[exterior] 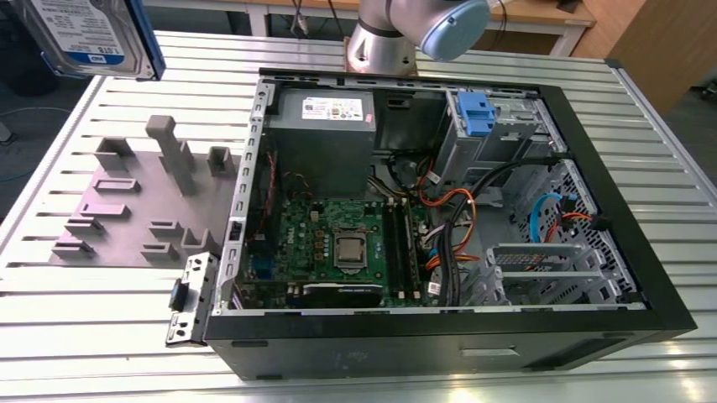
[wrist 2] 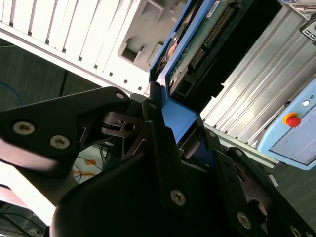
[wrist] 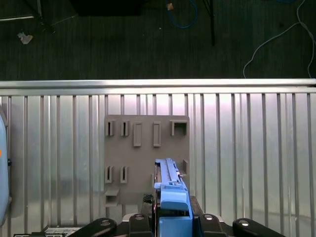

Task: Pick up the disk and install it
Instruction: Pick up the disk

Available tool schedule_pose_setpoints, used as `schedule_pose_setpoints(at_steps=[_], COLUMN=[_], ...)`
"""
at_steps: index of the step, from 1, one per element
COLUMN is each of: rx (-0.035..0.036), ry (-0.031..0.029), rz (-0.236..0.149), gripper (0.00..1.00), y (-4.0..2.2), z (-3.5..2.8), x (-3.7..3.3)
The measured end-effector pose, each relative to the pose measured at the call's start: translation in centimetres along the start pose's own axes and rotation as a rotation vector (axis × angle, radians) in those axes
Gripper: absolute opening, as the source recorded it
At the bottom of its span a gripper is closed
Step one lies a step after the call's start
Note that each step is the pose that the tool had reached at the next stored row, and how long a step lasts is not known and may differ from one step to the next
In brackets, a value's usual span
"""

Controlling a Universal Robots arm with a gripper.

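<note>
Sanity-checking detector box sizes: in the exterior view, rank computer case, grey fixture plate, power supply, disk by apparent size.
1. computer case
2. grey fixture plate
3. power supply and disk look about alike; the disk is cropped by the picture's edge and seems raised nearer the camera, so no ranking between them.

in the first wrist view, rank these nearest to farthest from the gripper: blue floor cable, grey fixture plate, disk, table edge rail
From the gripper:
1. disk, held in its grip.
2. grey fixture plate, on the table below the disk.
3. table edge rail, past the plate.
4. blue cable, on the dark floor beyond the table.
</note>
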State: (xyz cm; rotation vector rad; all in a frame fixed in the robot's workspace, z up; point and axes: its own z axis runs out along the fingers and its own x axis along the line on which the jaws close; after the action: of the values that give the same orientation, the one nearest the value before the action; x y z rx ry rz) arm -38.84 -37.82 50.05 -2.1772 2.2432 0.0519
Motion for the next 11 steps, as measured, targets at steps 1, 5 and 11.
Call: schedule_pose_setpoints(at_steps=[1, 5, 11], rx=[0.0001, -0.0001, 0.0], ry=[-0.0001, 0.0001, 0.0], rz=[0.0, 0.0, 0.0], gripper=[0.36, 0.36, 0.36], y=[-0.02, -0.3, -0.8], z=[0.0, -0.01, -0.01], x=[0.0, 0.0, -0.02])
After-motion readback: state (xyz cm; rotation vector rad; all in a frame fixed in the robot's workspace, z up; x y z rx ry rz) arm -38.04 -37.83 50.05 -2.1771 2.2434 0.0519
